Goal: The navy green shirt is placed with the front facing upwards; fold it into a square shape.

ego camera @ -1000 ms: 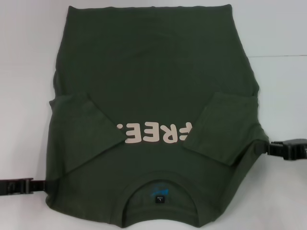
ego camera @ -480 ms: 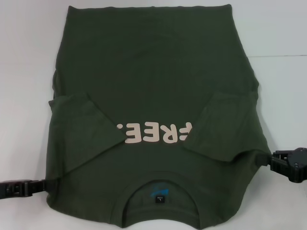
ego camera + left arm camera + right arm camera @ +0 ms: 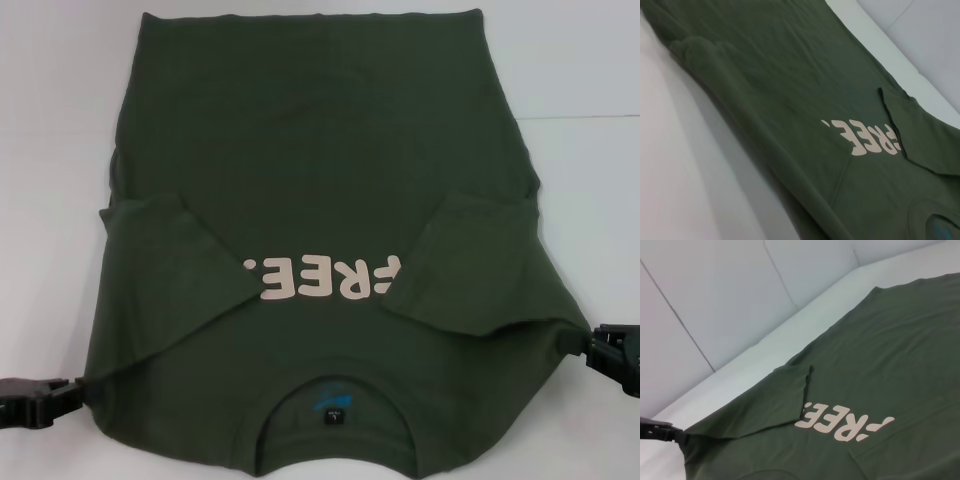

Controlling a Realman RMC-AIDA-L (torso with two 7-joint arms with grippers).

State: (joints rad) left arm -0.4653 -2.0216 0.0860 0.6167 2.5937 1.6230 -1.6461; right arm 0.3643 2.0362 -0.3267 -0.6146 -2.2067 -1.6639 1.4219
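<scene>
The navy green shirt [image 3: 320, 150] lies front up on the white table [image 3: 60, 120], collar nearest me, hem at the far side. Both short sleeves are folded in over the chest and partly cover the pink "FREE!" print [image 3: 325, 280]. A small dark label [image 3: 332, 412] sits inside the neck. My left gripper [image 3: 78, 392] is at the shirt's left shoulder edge and pinches the cloth. It also shows in the right wrist view [image 3: 680, 436], where the cloth is drawn to a point. My right gripper [image 3: 588, 350] holds the right shoulder edge. The shirt fills most of the left wrist view [image 3: 790, 100].
Bare white table [image 3: 590, 200] borders the shirt on both sides, with a thin seam line [image 3: 580, 117] at the right. Pale wall panels [image 3: 715, 290] rise behind the table's far edge. The shirt's collar edge lies just inside the head view at the near side.
The right gripper has moved toward me and outward along the shirt's side. The right shoulder edge has stretched out with the right gripper, and the left edge has followed the left gripper a little.
</scene>
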